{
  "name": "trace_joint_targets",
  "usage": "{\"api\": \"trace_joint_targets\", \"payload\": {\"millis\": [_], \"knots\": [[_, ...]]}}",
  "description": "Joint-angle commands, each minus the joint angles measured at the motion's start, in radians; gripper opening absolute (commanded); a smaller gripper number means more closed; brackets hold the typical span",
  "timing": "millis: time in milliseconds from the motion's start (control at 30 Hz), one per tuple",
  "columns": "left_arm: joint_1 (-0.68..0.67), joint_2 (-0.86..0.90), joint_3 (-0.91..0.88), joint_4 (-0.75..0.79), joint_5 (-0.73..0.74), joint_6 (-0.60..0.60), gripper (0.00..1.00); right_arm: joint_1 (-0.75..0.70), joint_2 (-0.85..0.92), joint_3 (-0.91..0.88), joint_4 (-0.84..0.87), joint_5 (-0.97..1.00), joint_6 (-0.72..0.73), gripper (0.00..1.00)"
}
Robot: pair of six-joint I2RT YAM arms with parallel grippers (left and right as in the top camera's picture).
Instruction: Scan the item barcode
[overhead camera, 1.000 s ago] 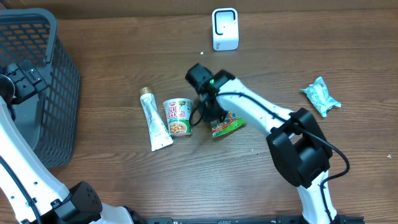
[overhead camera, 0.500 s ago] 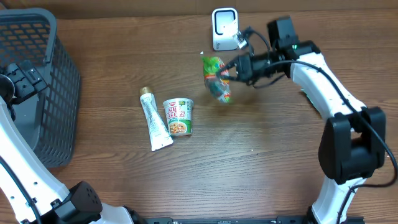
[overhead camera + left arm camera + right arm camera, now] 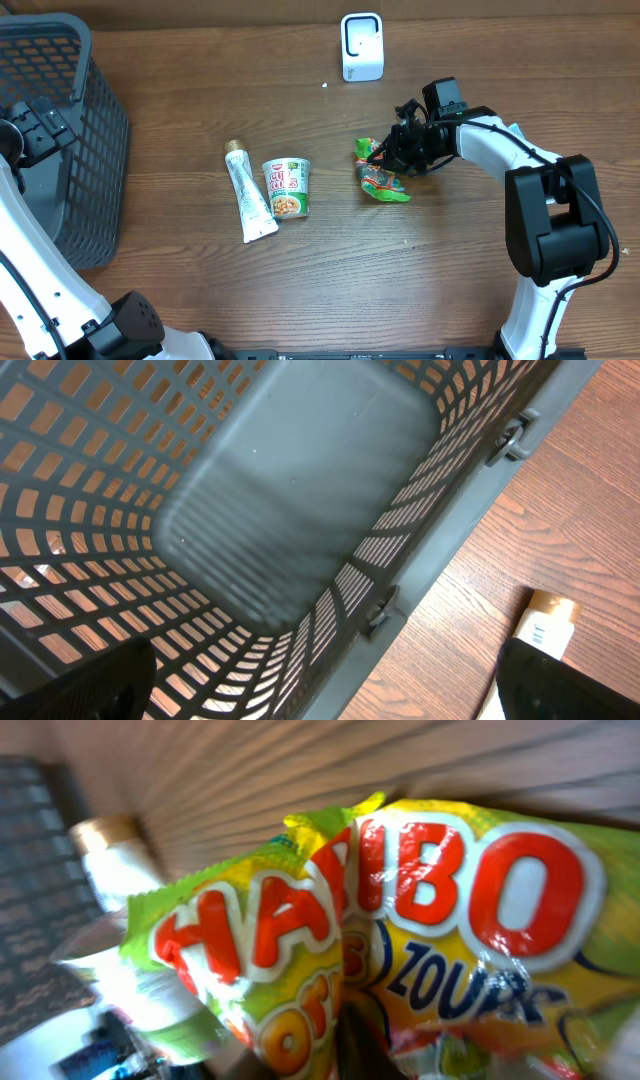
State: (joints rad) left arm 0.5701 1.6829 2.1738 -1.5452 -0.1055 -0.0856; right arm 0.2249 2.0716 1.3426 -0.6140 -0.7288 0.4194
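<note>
Candy bag [image 3: 383, 172]: down near the table [image 3: 300, 290], well apart from the scanner [image 3: 361, 46] — pinched in the right gripper [image 3: 400, 152].
Left gripper [image 3: 320, 690]: spread wide above the basket [image 3: 290, 510].
Progress: bag in hand — scan seemingly left.

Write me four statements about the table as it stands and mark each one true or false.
1. The Haribo bag is at the right gripper, to the right of the cup noodles. True.
2. The cup noodles stands upright. False: it lies on its side beside the tube.
3. The left gripper is open above the basket. True.
4. The scanner sits inside the basket. False: it stands on the table, far from the basket.
</note>
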Motion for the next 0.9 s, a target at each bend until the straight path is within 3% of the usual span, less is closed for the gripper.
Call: {"api": "trace_joint_targets", "payload": {"millis": [0, 167, 367, 633, 867], "knots": [[-0.001, -0.010, 0.016, 0.002, 0.002, 0.000, 1.00, -0.013, -0.016, 0.014, -0.026, 0.177, 0.012, 0.25], [-0.001, -0.010, 0.016, 0.002, 0.002, 0.000, 1.00, -0.012, -0.065, 0.206, -0.261, 0.223, -0.172, 0.44], [-0.001, -0.010, 0.016, 0.002, 0.002, 0.000, 1.00, 0.112, -0.108, 0.401, -0.518, 0.444, -0.279, 0.47], [-0.001, -0.009, 0.016, 0.002, 0.002, 0.000, 1.00, 0.407, -0.053, 0.359, -0.559, 0.889, -0.329, 0.57], [-0.001, -0.010, 0.016, 0.002, 0.002, 0.000, 1.00, 0.473, -0.032, 0.204, -0.470, 1.001, -0.470, 0.57]]}}
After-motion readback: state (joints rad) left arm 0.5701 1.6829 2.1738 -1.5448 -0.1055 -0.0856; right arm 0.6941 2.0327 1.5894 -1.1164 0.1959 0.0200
